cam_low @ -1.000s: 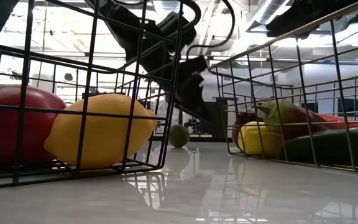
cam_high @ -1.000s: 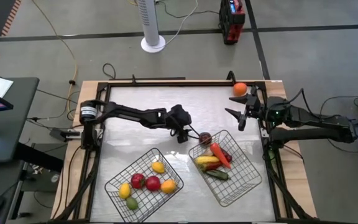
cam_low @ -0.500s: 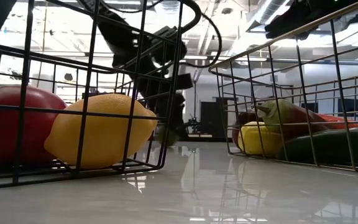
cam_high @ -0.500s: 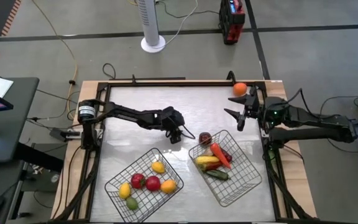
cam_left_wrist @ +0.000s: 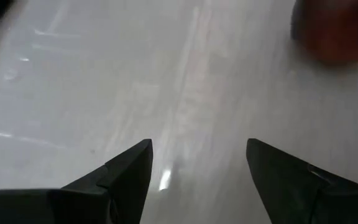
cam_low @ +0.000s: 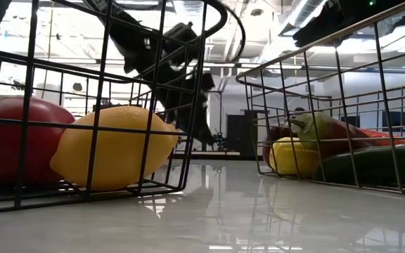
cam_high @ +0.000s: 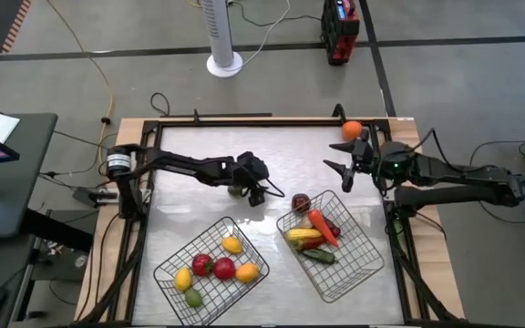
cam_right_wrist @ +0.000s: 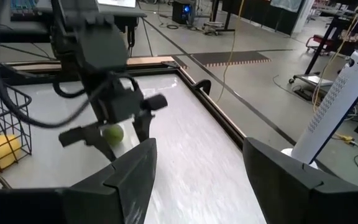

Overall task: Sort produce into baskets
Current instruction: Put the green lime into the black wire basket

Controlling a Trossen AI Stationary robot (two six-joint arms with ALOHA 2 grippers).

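Two wire baskets stand on the white table. The left basket holds yellow, red, orange and green produce. The right basket holds a carrot, a yellow piece and green pieces. A dark red piece lies at the right basket's far corner. A small green ball lies on the table just beside my left gripper. That gripper is open and slants down low over the table's middle. Only bare table shows between its fingertips. An orange rests near the far right corner. My right gripper hangs open in the air beside it.
A dark frame runs around the table. Bare table lies between the baskets and the far edge. In the low view, the left basket's lemon and mesh stand in front of my left gripper.
My left gripper has drawn back toward the table's left edge, staying low and open. In the low view the green ball showed on the table a second ago. The left basket's lemon now stands in front of it.
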